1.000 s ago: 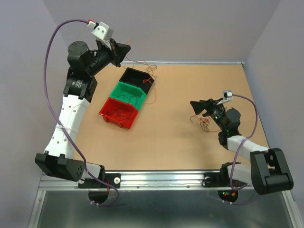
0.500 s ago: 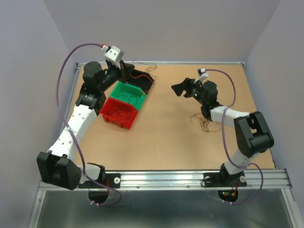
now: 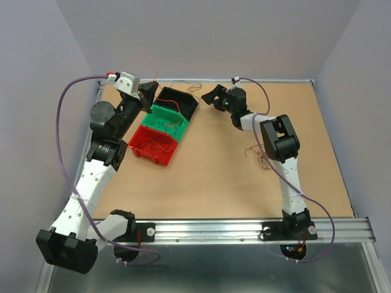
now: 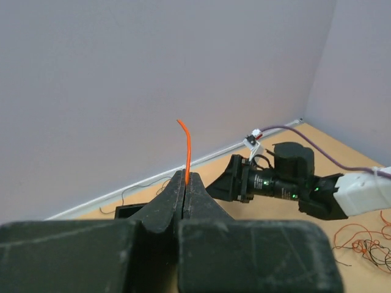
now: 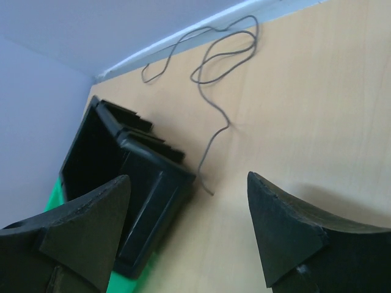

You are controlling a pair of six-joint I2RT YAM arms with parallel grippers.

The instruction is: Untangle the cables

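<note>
Item count:
- Arms: two. The left gripper is clenched on a single orange wire, which stands up from between the closed fingers. The right gripper is released, fingers spread wide with nothing between them.
- Bins: three, set in a touching diagonal row: black bin farthest back, green bin in the middle, red bin nearest. Thin wires lie in the green and red bins.
- Cables: one wiry bunch lies on the table right of centre, well apart from both grippers. One loose grey wire curls along the back edge, just beside the black bin.

Change since the earlier frames: the right gripper, previously higher up over the bunch, has swung to the back of the table and now hangs beside the black bin, above the end of the grey wire. The left gripper has come down only a little and is still raised at the far left side of the bins. The bunch has not moved.

Surroundings: flat tan board tabletop, a metal rail along the near edge carrying both arm bases, and plain lilac-grey walls on three sides
</note>
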